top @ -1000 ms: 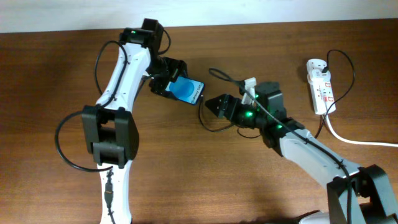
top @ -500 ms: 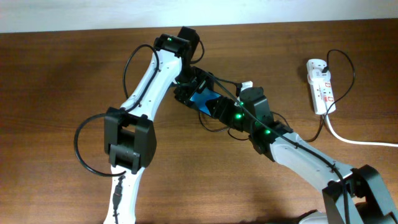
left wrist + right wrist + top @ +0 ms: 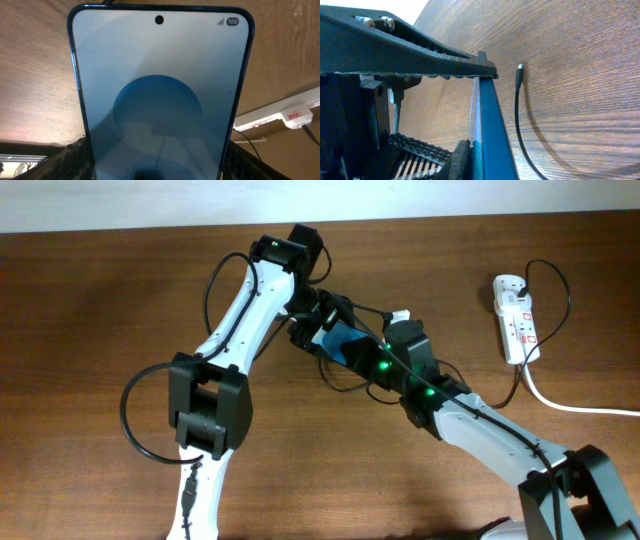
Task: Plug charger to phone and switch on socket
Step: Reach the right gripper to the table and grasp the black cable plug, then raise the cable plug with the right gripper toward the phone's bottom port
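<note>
Left gripper [image 3: 313,330]: clenched on the phone [image 3: 159,100] — screen fills the wrist view.
Right gripper [image 3: 476,110]: closing — fingers nearly shut, tips at the phone's edge.
Charger [image 3: 515,105]: tip on the table [image 3: 580,60], just right of the phone.

1 phone [image 3: 160,100], 1 charger [image 3: 515,107], 1 socket [image 3: 516,320] w/ 1 white cord [image 3: 570,405], 2 arms: L arm [image 3: 235,315], R arm [image 3: 500,430].

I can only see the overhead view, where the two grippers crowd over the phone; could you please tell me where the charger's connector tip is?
Observer: In the right wrist view the charger's connector tip lies against the table. It is beside the phone's edge but apart from it, not plugged in.
Operator: Thank you. Is the phone's screen lit?
Observer: Yes; the left wrist view shows it lit blue, with a battery badge reading 100.
</note>
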You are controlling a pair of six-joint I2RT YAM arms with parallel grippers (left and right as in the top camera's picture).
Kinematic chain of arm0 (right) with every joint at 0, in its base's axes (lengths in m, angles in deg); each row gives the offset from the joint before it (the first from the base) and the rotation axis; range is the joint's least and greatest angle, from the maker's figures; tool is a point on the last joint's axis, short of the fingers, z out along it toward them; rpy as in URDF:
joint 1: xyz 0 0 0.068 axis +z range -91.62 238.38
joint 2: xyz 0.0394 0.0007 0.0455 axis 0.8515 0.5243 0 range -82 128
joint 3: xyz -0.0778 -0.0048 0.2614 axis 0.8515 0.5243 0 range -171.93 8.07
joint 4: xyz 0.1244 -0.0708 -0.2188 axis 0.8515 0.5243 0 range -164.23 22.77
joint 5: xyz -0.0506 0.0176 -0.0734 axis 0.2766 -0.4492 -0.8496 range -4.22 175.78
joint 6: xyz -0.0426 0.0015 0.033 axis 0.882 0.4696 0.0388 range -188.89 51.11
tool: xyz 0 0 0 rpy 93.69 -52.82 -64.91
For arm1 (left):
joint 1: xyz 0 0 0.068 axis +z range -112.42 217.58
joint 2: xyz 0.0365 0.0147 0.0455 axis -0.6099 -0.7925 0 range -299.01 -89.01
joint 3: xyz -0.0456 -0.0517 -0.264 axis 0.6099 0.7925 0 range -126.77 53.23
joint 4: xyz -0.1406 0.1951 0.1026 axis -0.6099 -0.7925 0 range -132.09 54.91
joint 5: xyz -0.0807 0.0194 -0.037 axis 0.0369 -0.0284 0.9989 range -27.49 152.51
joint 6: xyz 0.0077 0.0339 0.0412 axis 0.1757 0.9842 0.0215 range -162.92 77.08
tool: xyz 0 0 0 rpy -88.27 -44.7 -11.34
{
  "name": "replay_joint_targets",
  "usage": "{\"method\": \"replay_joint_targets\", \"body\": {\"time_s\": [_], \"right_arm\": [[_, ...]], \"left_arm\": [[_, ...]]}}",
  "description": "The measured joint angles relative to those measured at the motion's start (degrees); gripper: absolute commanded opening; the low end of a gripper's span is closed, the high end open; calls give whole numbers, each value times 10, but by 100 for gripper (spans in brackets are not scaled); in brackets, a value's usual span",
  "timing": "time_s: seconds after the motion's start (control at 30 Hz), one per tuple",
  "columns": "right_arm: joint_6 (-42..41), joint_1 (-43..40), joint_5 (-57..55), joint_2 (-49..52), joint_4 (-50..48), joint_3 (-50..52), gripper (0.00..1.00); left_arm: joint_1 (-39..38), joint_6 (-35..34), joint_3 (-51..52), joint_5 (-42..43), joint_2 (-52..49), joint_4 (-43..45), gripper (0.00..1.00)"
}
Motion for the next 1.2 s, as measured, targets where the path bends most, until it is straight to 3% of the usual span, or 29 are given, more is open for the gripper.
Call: {"method": "replay_joint_targets", "body": {"time_s": [0.1,0.27,0.37,0.43,0.47,0.73,0.97,1.03,1.2], "right_arm": [[-17,-1,-7,0,3,0,4],[-10,-1,-8,0,3,0,4],[-8,-1,-8,0,3,0,4],[-6,-1,-8,0,3,0,4],[-6,-1,-8,0,3,0,4],[5,0,-12,0,0,0,4],[5,-1,-12,4,-7,0,4],[5,-23,14,4,-7,0,4],[-13,-145,96,2,-28,0,4]], "left_arm": [[0,0,0,4,0,3,3],[0,0,0,4,0,3,43],[0,0,0,4,0,3,74],[1,0,0,4,0,3,80],[1,0,0,4,0,3,89],[0,13,0,-7,0,18,94],[27,98,-1,-17,0,83,91],[53,155,-1,13,0,95,99],[101,232,-1,87,0,113,100]]}}
